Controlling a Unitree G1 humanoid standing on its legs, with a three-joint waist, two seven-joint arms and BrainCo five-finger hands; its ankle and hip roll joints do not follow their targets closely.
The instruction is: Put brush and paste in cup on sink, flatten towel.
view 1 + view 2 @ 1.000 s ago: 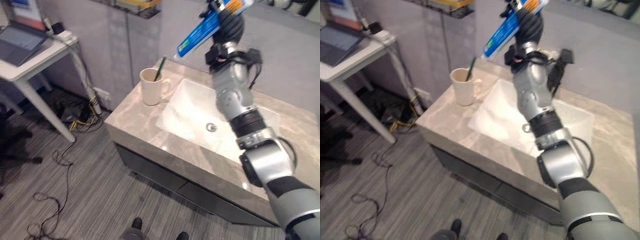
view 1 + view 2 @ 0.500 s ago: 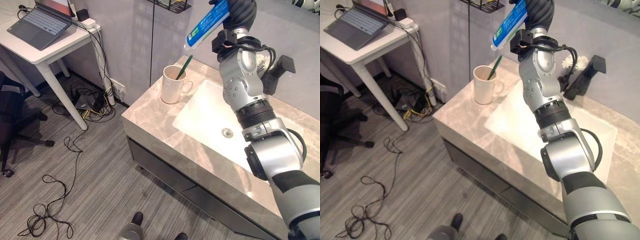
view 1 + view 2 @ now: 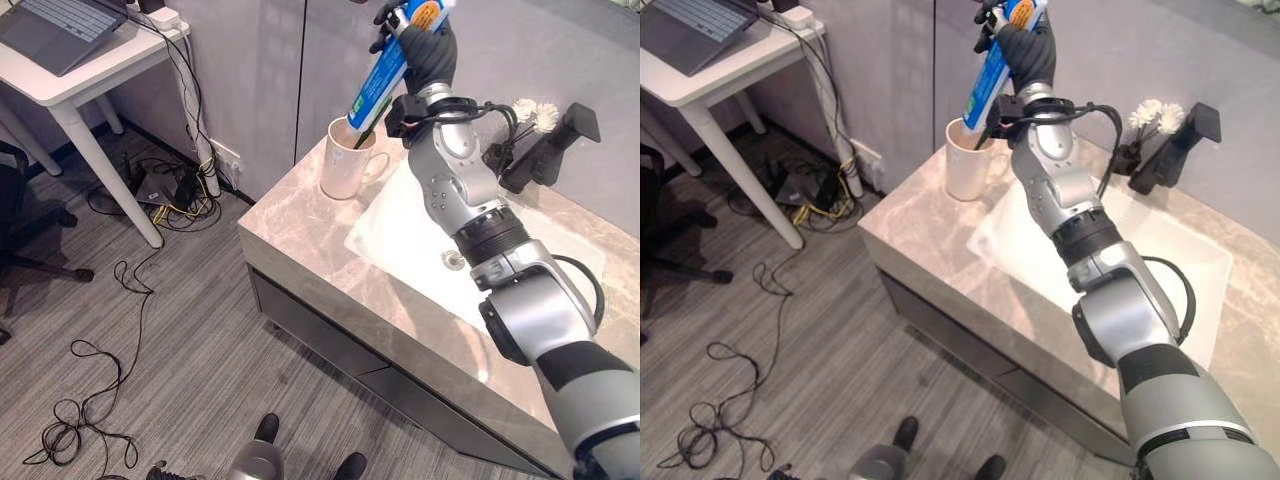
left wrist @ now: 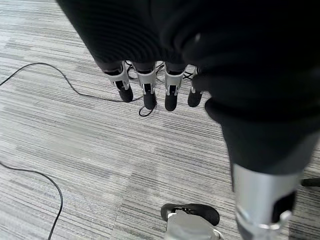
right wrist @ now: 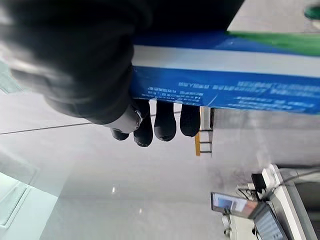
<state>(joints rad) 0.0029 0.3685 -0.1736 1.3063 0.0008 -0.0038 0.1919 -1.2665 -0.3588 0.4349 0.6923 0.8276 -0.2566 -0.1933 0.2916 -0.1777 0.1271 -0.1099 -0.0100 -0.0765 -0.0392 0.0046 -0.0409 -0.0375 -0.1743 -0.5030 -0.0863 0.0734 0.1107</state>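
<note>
One second earlier the toothpaste tube point(image 3: 392, 65) was held high and well clear of the cup point(image 3: 345, 160); now its lower end reaches the cup's rim, beside the green toothbrush point(image 3: 359, 138) standing inside. The cup sits on the marble countertop point(image 3: 300, 235) to the left of the white sink basin point(image 3: 400, 240). A black holder point(image 3: 545, 150) with white flowers point(image 3: 530, 110) stands by the wall; a white desk point(image 3: 85, 75) with a laptop point(image 3: 55, 20) is at left. The right hand point(image 3: 425, 45), arm raised, clenches the tube, tilted steeply. The left hand point(image 4: 150, 87) hangs over grey floor point(image 4: 75, 150), fingers relaxed.
</note>
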